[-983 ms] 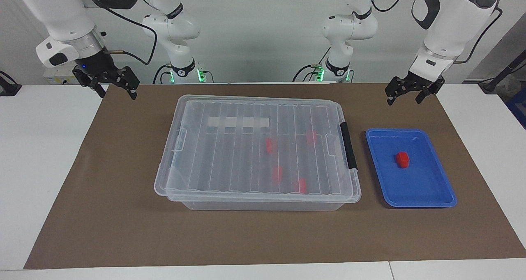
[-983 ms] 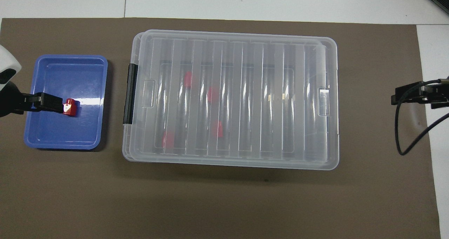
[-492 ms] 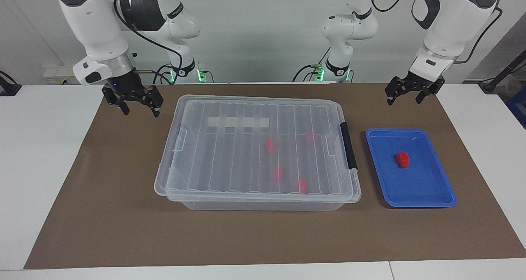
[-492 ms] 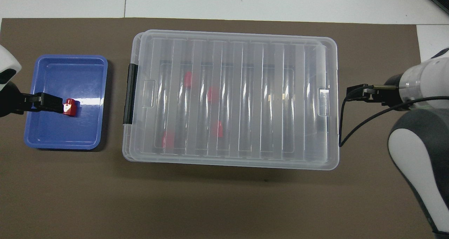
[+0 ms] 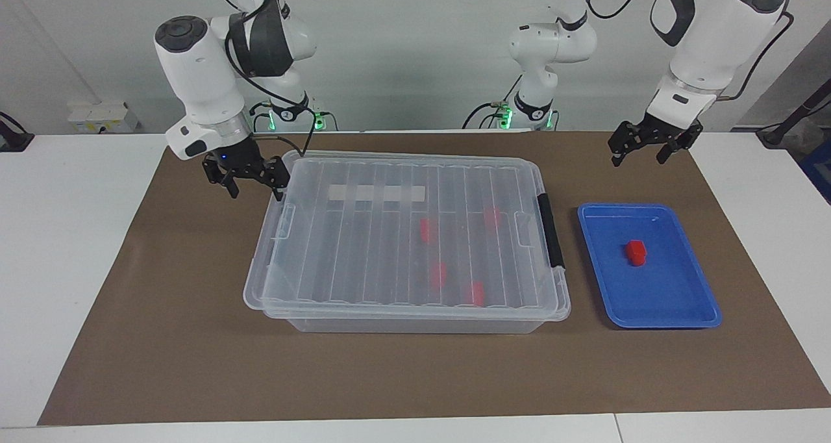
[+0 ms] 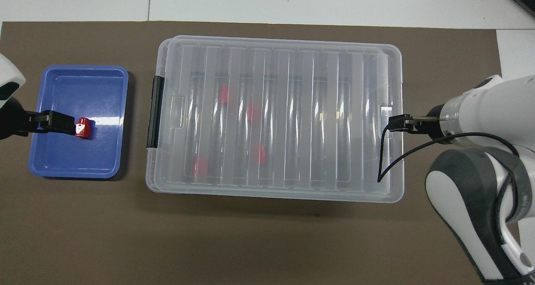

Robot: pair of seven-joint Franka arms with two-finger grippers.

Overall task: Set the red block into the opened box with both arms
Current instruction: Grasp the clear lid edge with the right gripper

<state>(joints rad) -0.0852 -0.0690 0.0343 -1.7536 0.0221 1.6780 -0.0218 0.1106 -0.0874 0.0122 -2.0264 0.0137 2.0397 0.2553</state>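
The box lies mid-mat, its ribbed clear lid resting on it. Several red blocks show through the lid. One red block sits in the blue tray beside the box's black handle. My left gripper hangs open in the air, over the tray, holding nothing. My right gripper is open and empty, raised at the box's end toward the right arm, close to the lid's rim.
A brown mat covers the white table. The blue tray lies toward the left arm's end. Bare mat lies along the box's side farther from the robots.
My right arm has swung in from the table's edge to the box's end, its gripper still open. The left gripper, the box and the blocks have not moved.
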